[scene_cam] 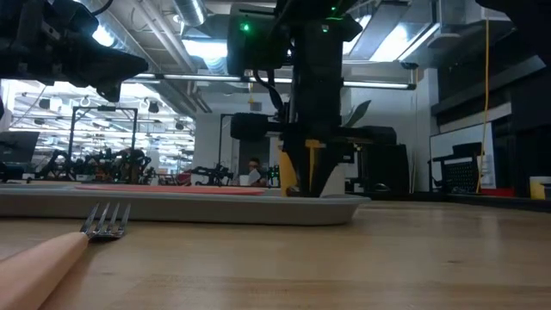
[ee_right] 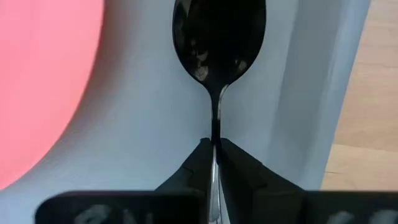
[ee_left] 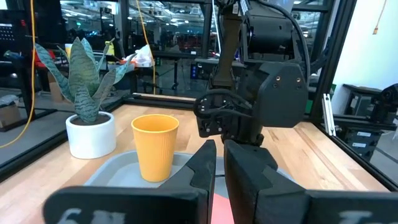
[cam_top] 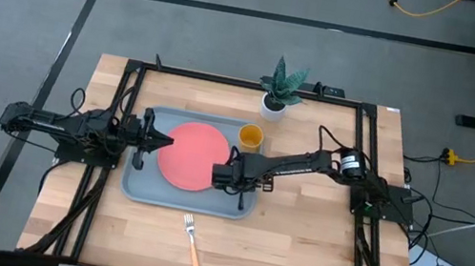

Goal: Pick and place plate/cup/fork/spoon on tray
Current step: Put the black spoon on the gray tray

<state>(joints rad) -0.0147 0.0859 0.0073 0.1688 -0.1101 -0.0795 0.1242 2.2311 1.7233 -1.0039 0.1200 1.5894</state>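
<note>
- Holding the spoon (ee_right: 218, 43) over the tray (cam_top: 137, 184)'s right edge, the right gripper (ee_right: 216, 163) is seen nearly closed on its handle.
- The plate (cam_top: 192, 154) and cup (cam_top: 250, 136) are judged placed.
- The fork (cam_top: 192, 245) is left near the bench's front edge.
- The left gripper (ee_left: 220, 163), almost closed and empty, is held over the tray's left edge.

Right hand (cam_top: 228, 176) points down, fingers nearly together; left hand (cam_top: 162, 141) level.

High view: the whole table (cam_top: 295, 249) is seen from straight above, from well off, both arms included.
Low view: set at worktop height at the front edge, facing level across to the room; the fork (scene_cam: 105, 220) is seen very near.
Left wrist view: aimed across the tray (ee_left: 118, 163) toward the cup (ee_left: 155, 146) and plant (ee_left: 89, 99) (the other arm is faced).
Right wrist view: pointed down, very close, at the spoon (ee_right: 219, 43).
Shared: the tray and plate (cam_top: 191, 154) are caught in every view.
</note>
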